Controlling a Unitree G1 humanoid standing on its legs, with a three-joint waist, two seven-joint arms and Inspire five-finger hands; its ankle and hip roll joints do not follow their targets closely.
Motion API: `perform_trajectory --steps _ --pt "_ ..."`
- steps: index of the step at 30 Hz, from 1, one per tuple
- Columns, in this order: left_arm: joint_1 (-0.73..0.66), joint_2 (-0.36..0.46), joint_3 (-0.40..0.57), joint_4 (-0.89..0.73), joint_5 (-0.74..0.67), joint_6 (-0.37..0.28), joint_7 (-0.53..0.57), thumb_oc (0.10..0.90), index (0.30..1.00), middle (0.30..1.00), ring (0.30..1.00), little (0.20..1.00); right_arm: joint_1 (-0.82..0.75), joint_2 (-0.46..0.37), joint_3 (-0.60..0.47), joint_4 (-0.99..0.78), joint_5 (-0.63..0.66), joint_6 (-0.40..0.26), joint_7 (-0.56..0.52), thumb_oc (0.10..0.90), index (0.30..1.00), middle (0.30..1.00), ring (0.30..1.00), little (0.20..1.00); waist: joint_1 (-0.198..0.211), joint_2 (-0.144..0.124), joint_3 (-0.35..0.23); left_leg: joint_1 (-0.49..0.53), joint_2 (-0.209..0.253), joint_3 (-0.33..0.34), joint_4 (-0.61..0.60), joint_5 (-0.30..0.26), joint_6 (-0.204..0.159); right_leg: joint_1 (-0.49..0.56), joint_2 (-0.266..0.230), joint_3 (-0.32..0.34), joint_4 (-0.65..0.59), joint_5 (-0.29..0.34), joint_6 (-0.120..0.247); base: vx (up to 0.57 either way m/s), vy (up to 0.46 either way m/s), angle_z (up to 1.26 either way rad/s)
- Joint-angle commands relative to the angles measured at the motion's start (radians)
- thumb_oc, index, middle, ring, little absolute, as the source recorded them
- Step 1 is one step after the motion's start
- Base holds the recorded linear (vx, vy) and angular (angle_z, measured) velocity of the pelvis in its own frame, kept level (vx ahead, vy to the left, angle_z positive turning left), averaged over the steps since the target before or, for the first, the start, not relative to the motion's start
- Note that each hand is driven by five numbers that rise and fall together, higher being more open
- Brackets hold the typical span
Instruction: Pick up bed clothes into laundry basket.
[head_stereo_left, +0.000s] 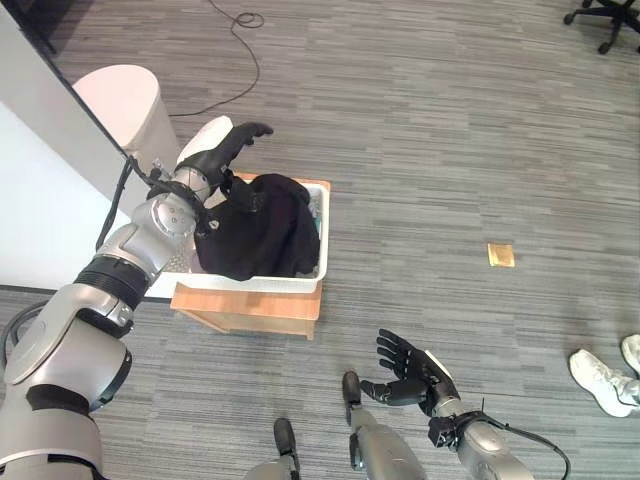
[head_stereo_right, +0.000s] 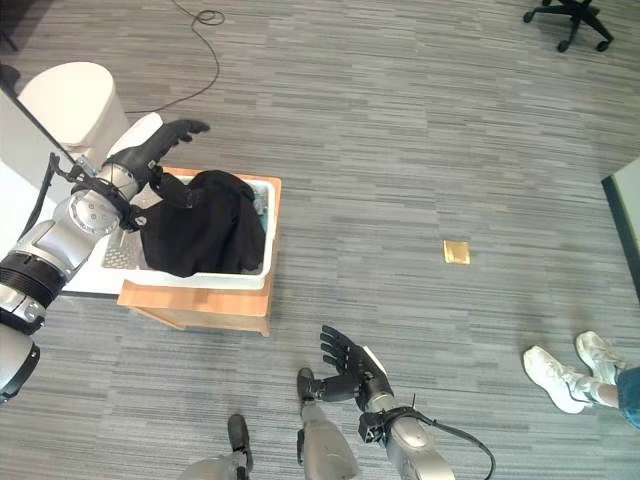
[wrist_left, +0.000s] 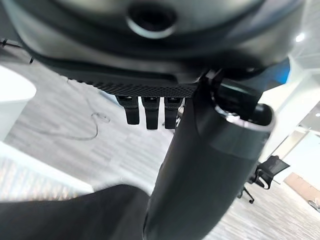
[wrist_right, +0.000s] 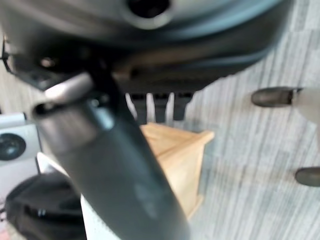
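The left hand (head_stereo_left: 228, 145) hovers with fingers spread above the far-left rim of the white laundry basket (head_stereo_left: 290, 282), holding nothing. The black bed clothes (head_stereo_left: 262, 228) lie heaped inside it, on a wooden stool (head_stereo_left: 250, 310). The right hand (head_stereo_left: 412, 368) hangs relaxed, fingers apart, over the floor (head_stereo_left: 460, 150).

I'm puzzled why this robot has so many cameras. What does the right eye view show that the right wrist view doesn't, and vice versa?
Right eye view: the left hand open by the laundry basket, a tan square, a person's white shoes. Right wrist view: a white box with a dark round face. Both: black clothes in the basket on the wooden stand, and the open right hand.
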Motion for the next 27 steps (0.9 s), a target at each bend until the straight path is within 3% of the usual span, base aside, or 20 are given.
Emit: perform_trajectory --steps 1,4,5,6,7,8,9,11,12,13,14,15,17,18,23,25,26,27 --pt "-0.158 0.065 0.028 -0.064 -0.052 -0.096 0.060 0.800 0.900 0.900 0.900 0.900 0.038 -0.031 -0.065 -0.100 -0.011 -0.085 0.030 0.800 0.900 0.900 0.900 0.900 0.017 0.020 -0.078 -0.066 0.030 -0.033 0.000 0.034 -0.036 0.181 -0.072 -0.034 0.022 -0.210 0.145 0.02 -0.011 0.08" --pt "-0.088 0.114 0.058 -0.189 -0.135 -0.124 0.012 0.800 0.900 0.900 0.900 0.900 0.048 -0.031 -0.097 -0.098 -0.012 -0.088 0.021 0.800 0.900 0.900 0.900 0.900 0.029 0.028 -0.088 -0.057 0.025 -0.043 0.000 0.032 -0.035 0.192 -0.074 -0.043 0.023 -0.213 0.144 0.02 -0.012 0.07" --pt "-0.029 0.180 0.073 -0.308 -0.212 -0.163 -0.037 0.800 0.900 0.900 0.900 0.900 0.059 -0.029 -0.125 -0.095 -0.011 -0.093 0.016 0.800 0.900 0.900 0.900 0.900 0.040 0.033 -0.095 -0.051 0.022 -0.047 0.000 0.030 -0.035 0.200 -0.078 -0.050 0.023 -0.215 0.145 0.01 -0.007 0.05" --pt "-0.027 0.180 0.074 -0.309 -0.212 -0.163 -0.037 0.800 0.900 0.900 0.900 0.900 0.059 -0.030 -0.124 -0.095 -0.011 -0.093 0.016 0.800 0.900 0.900 0.900 0.900 0.039 0.033 -0.095 -0.051 0.022 -0.048 0.000 0.030 -0.035 0.200 -0.078 -0.050 0.023 -0.215 0.145 0.02 -0.013 0.04" --pt "0.028 0.228 0.100 -0.395 -0.309 -0.198 -0.097 0.800 0.900 0.900 0.900 0.900 0.070 -0.030 -0.144 -0.097 -0.007 -0.096 0.017 0.800 0.900 0.900 0.900 0.900 0.046 0.037 -0.100 -0.048 0.020 -0.051 0.000 0.029 -0.036 0.203 -0.080 -0.051 0.025 -0.217 0.145 0.02 -0.014 0.06" --pt "0.163 0.272 0.198 -0.469 -0.478 -0.223 -0.165 0.800 0.900 0.900 0.900 0.900 0.092 -0.017 -0.166 -0.106 -0.004 -0.101 0.022 0.800 0.900 0.900 0.900 0.900 0.061 0.034 -0.106 -0.043 0.018 -0.053 0.000 0.029 -0.038 0.210 -0.083 -0.055 0.025 -0.218 0.145 0.02 -0.014 0.04" --pt "0.184 0.276 0.218 -0.476 -0.483 -0.222 -0.172 0.800 0.900 0.900 0.900 0.900 0.094 -0.024 -0.162 -0.107 -0.004 -0.100 0.022 0.800 0.900 0.900 0.900 0.900 0.055 0.039 -0.108 -0.042 0.018 -0.052 0.000 0.029 -0.038 0.211 -0.083 -0.054 0.025 -0.218 0.145 0.00 0.000 0.00" --pt "0.360 0.276 0.356 -0.540 -0.670 -0.216 -0.267 0.800 0.900 0.900 0.900 0.900 0.112 -0.024 -0.179 -0.107 0.007 -0.104 0.032 0.800 0.900 0.900 0.900 0.900 0.060 0.042 -0.116 -0.036 0.016 -0.054 0.000 0.026 -0.039 0.217 -0.085 -0.055 0.026 -0.221 0.144 0.01 -0.001 0.02" --pt "0.553 0.213 0.479 -0.577 -0.862 -0.161 -0.375 0.800 0.900 0.900 0.900 0.900 0.127 -0.007 -0.202 -0.099 0.026 -0.105 0.043 0.800 0.900 0.900 0.900 0.900 0.073 0.038 -0.120 -0.030 0.017 -0.055 0.000 0.026 -0.041 0.220 -0.085 -0.056 0.028 -0.224 0.139 0.01 -0.006 0.07" --pt "0.581 0.212 0.504 -0.587 -0.864 -0.157 -0.379 0.800 0.900 0.900 0.900 0.900 0.126 -0.016 -0.194 -0.099 0.027 -0.106 0.044 0.800 0.900 0.900 0.900 0.900 0.063 0.043 -0.122 -0.029 0.017 -0.055 0.000 0.025 -0.041 0.221 -0.085 -0.056 0.028 -0.225 0.139 0.00 0.000 0.00" --pt "0.766 0.120 0.583 -0.623 -0.985 -0.092 -0.453 0.800 0.900 0.900 0.900 0.900 0.146 -0.002 -0.207 -0.094 0.036 -0.103 0.055 0.800 0.900 0.900 0.900 0.900 0.070 0.041 -0.125 -0.022 0.018 -0.055 0.000 0.022 -0.042 0.227 -0.084 -0.054 0.029 -0.228 0.134 0.01 -0.007 0.05" --pt "0.776 0.120 0.590 -0.628 -0.984 -0.091 -0.452 0.800 0.900 0.900 0.900 0.900 0.147 -0.005 -0.204 -0.094 0.036 -0.103 0.055 0.800 0.900 0.900 0.900 0.900 0.067 0.042 -0.126 -0.021 0.018 -0.055 0.000 0.022 -0.042 0.227 -0.084 -0.054 0.029 -0.228 0.134 0.00 0.000 0.00" --pt "1.003 -0.036 0.634 -0.612 -1.064 -0.014 -0.505 0.800 0.900 0.900 0.900 0.900 0.188 0.008 -0.222 -0.099 0.026 -0.096 0.077 0.800 0.900 0.900 0.900 0.900 0.073 0.037 -0.132 -0.012 0.019 -0.052 0.000 0.019 -0.039 0.236 -0.081 -0.050 0.030 -0.234 0.126 0.01 -0.004 0.03" --pt "1.007 -0.037 0.636 -0.614 -1.064 -0.013 -0.505 0.800 0.900 0.900 0.900 0.900 0.190 0.006 -0.220 -0.100 0.027 -0.096 0.077 0.800 0.900 0.900 0.900 0.900 0.071 0.038 -0.133 -0.011 0.019 -0.053 0.000 0.019 -0.039 0.237 -0.081 -0.050 0.030 -0.234 0.126 0.01 -0.001 0.03" --pt "1.195 -0.325 0.640 -0.493 -1.065 0.032 -0.489 0.800 0.900 0.900 0.900 0.900 0.241 0.018 -0.263 -0.119 0.018 -0.087 0.089 0.800 0.900 0.900 0.900 0.900 0.078 0.029 -0.144 0.000 0.019 -0.054 0.000 0.014 -0.031 0.249 -0.082 -0.050 0.032 -0.241 0.119 0.00 0.000 0.00" --pt "1.230 -0.414 0.645 -0.434 -1.066 0.044 -0.476 0.800 0.900 0.900 0.900 0.900 0.257 0.031 -0.280 -0.115 0.007 -0.086 0.084 0.800 0.900 0.900 0.900 0.900 0.081 0.025 -0.146 0.002 0.018 -0.055 0.000 0.013 -0.027 0.251 -0.083 -0.051 0.036 -0.243 0.117 0.00 -0.010 0.02" --pt "1.231 -0.415 0.645 -0.434 -1.065 0.043 -0.476 0.800 0.900 0.900 0.900 0.900 0.258 0.030 -0.280 -0.116 0.007 -0.085 0.084 0.800 0.900 0.900 0.900 0.900 0.080 0.026 -0.146 0.003 0.018 -0.056 0.000 0.013 -0.027 0.251 -0.083 -0.051 0.036 -0.243 0.117 0.00 0.000 0.00" --pt "1.255 -0.481 0.632 -0.356 -1.020 0.031 -0.444 0.800 0.900 0.900 0.900 0.900 0.269 0.045 -0.294 -0.089 -0.024 -0.089 0.066 0.800 0.900 0.900 0.900 0.900 0.085 0.023 -0.146 0.006 0.015 -0.061 0.000 0.012 -0.020 0.249 -0.085 -0.053 0.046 -0.247 0.115 0.00 0.000 0.00"
